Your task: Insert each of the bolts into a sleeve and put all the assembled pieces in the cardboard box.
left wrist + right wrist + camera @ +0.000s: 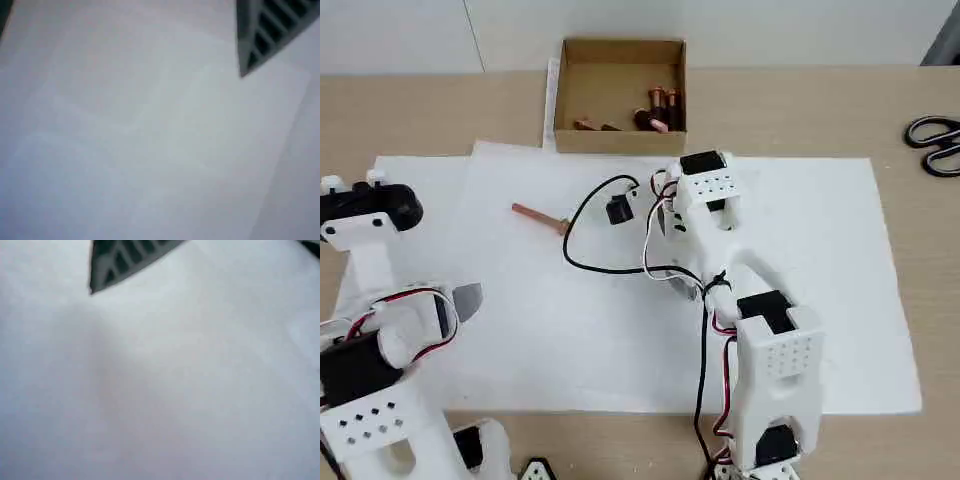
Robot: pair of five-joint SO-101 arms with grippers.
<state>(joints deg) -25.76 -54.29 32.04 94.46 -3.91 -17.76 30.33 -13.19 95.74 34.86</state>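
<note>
A copper-coloured bolt (540,217) lies alone on the white paper (520,330), left of centre. The cardboard box (620,140) stands at the back with several copper and dark assembled pieces (658,110) inside, toward its right and front. My left gripper (466,300) hangs low over the paper at the near left, well short of the bolt. My right gripper (682,283) hangs over the paper's middle, under its folded arm. Each wrist view looks at bare paper, with a dark ribbed part of the left gripper (260,35) and of the right gripper (125,260) at the rim.
Scissors (935,142) lie at the table's right edge. A black cable (582,262) loops over the paper from the right arm's small black module (618,209), between the bolt and that arm. The right arm's wrist (705,185) stands just in front of the box.
</note>
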